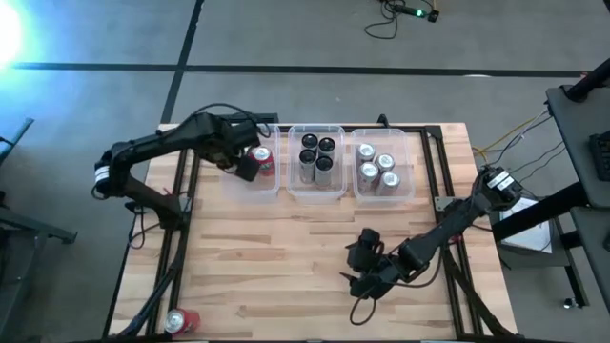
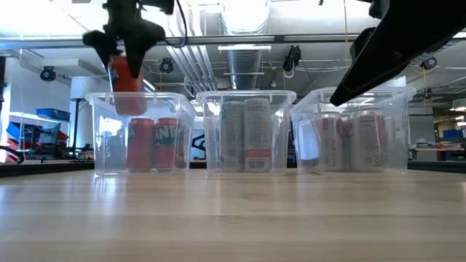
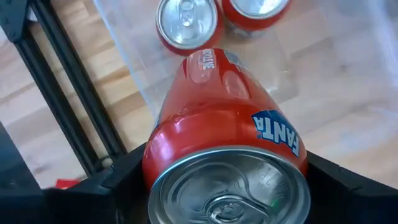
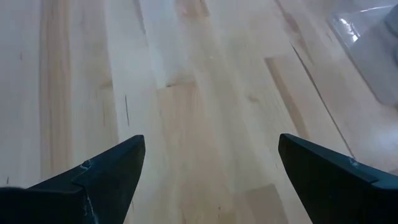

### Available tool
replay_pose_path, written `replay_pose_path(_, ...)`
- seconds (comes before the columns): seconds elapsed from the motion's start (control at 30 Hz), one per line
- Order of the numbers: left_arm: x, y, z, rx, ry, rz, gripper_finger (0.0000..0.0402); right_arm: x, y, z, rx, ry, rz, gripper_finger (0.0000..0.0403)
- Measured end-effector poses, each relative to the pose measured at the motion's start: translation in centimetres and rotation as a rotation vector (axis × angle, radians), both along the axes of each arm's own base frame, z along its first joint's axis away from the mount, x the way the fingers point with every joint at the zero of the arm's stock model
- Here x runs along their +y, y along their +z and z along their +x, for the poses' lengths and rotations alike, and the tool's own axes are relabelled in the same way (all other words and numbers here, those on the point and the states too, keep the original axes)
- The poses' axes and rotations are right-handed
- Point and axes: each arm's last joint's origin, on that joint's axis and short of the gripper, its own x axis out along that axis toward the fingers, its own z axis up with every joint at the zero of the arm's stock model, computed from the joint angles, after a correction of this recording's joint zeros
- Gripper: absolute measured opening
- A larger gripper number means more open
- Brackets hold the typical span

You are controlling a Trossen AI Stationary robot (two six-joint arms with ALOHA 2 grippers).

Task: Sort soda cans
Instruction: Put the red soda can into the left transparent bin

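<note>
Now | left tool (image 2: 125,54) grips red can (image 3: 227,134) | upright over left bin (image 2: 98,135)

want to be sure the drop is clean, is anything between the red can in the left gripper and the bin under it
Nothing visible. The left gripper holds the red can above the left bin. Two red cans already stand inside, off to one side, with bare bin floor beside them.

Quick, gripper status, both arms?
Left gripper: shut on a red can, above the left bin.
Right gripper: open, empty, over the table.
</note>
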Motion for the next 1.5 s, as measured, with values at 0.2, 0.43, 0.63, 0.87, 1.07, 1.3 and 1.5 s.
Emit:
replay_pose_path(0.2, 1.3, -2.6, 1.3, 0.020, -0.050, -0.033, 0.0278, -0.4, 0.0, 0.3, 0.002, -0.009, -0.006, 0.0364)
replay_pose_path(0.43, 3.3, -5.5, 3.1, 0.133, -0.087, -0.109, 0.0278, -0.9, 0.0, 0.6, 0.009, -0.023, -0.003, 0.0364)
replay_pose_path(0.63, 4.6, -7.5, 4.7, 0.193, -0.169, -0.173, 0.0278, -0.9, -0.1, 0.5, 0.013, -0.020, -0.002, 0.0364)
replay_pose_path(0.87, 5.6, -9.7, 5.6, 0.250, -0.192, -0.261, 0.0278, -0.9, -0.1, 0.6, 0.022, -0.012, 0.005, 0.0364)
replay_pose_path(1.07, 5.9, -11.0, 6.1, 0.268, -0.162, -0.290, 0.0278, -0.9, -0.1, 0.5, 0.024, -0.008, 0.004, 0.0364)
replay_pose_path(1.3, 6.6, -11.2, 6.0, 0.260, -0.043, -0.281, 0.0278, -0.9, -0.2, 0.5, 0.026, -0.007, 0.005, 0.0364)
replay_pose_path(1.5, 6.8, -11.2, 5.9, 0.253, 0.000, -0.277, 0.0310, -0.8, -0.2, 0.5, 0.030, -0.004, 0.012, 0.0364)
